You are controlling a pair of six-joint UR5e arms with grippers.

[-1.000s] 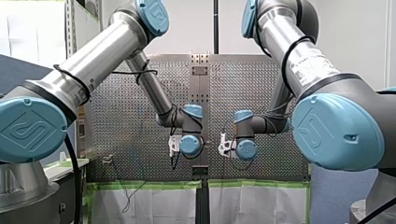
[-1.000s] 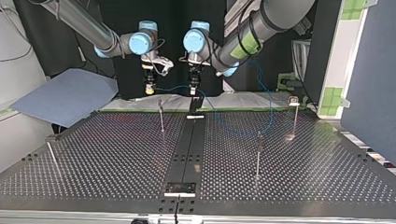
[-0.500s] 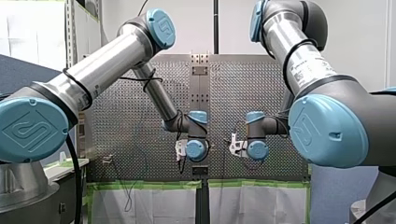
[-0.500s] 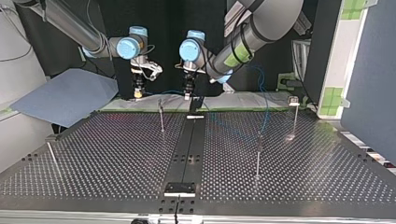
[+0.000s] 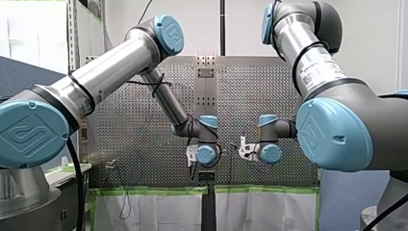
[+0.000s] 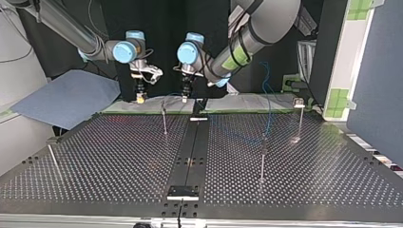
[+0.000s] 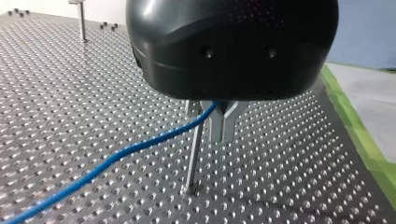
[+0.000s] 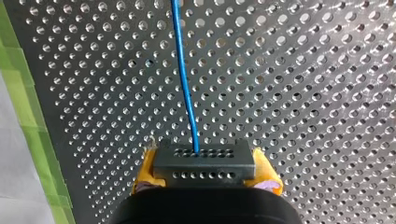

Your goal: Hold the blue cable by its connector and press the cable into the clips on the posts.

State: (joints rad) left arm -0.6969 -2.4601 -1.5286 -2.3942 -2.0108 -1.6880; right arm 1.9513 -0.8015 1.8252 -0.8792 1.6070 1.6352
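In the right wrist view my right gripper [image 8: 205,171] is shut on a black connector block [image 8: 204,161], its yellow pads [image 8: 145,169] on either side. The blue cable [image 8: 184,84] runs straight ahead from the block over the perforated table. In the left wrist view my left gripper [image 7: 223,135] has its metal fingers [image 7: 215,122] shut on the blue cable [image 7: 140,147], which trails away to one side. A thin post [image 7: 194,158] stands just under and beside those fingers. In the top view, my right gripper [image 6: 139,98] and left gripper [image 6: 184,97] hang side by side above the table's far edge, near a post [image 6: 164,118].
More posts stand at the top view's right [image 6: 263,156], far right [image 6: 299,114] and near left [image 6: 51,159]. A black rail [image 6: 190,152] runs down the table's middle. A grey-blue sheet [image 6: 66,97] lies off the table at the left. Green tape [image 8: 32,135] lines the table edge.
Both arms have moved toward the top view's left, rightward in the front view, carrying the cable. Both grips are unchanged.
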